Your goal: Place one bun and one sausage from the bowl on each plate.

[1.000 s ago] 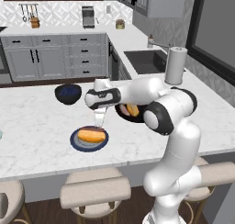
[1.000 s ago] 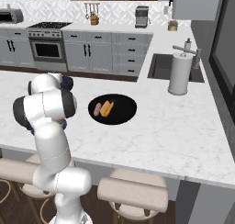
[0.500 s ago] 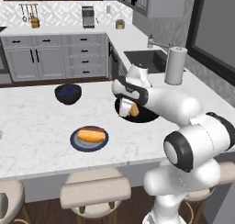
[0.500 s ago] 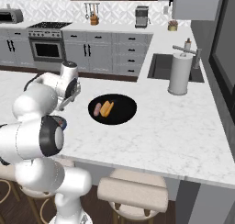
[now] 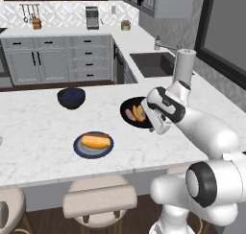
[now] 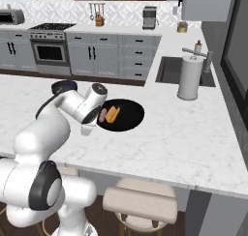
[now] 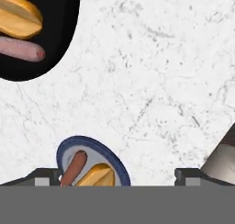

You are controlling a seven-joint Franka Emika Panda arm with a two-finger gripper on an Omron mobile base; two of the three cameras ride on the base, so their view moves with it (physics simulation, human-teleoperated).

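Note:
The black bowl (image 5: 126,106) (image 6: 130,115) (image 7: 59,35) holds one bun (image 5: 139,113) (image 6: 113,114) (image 7: 18,16) and one sausage (image 5: 129,115) (image 6: 102,115) (image 7: 20,48). My gripper (image 5: 156,127) (image 6: 87,130) (image 7: 117,179) hangs open and empty over bare counter at the bowl's near edge, fingers pointing down. The dark blue-grey plate (image 5: 79,149) (image 7: 64,149) carries a bun (image 5: 96,142) (image 7: 94,176) and a sausage (image 7: 73,168). A sliver of the pale aqua plate (image 5: 1,141) shows at the counter's left edge.
A small dark-blue bowl (image 5: 71,97) stands at the back of the island. A paper-towel roll (image 5: 183,65) (image 6: 190,78) stands by the sink (image 6: 169,70). Stools (image 5: 98,199) (image 6: 140,201) line the near counter edge.
The arm has swung from above the dark blue-grey plate to the right, to the black bowl's near edge. The gripper stayed open and empty.

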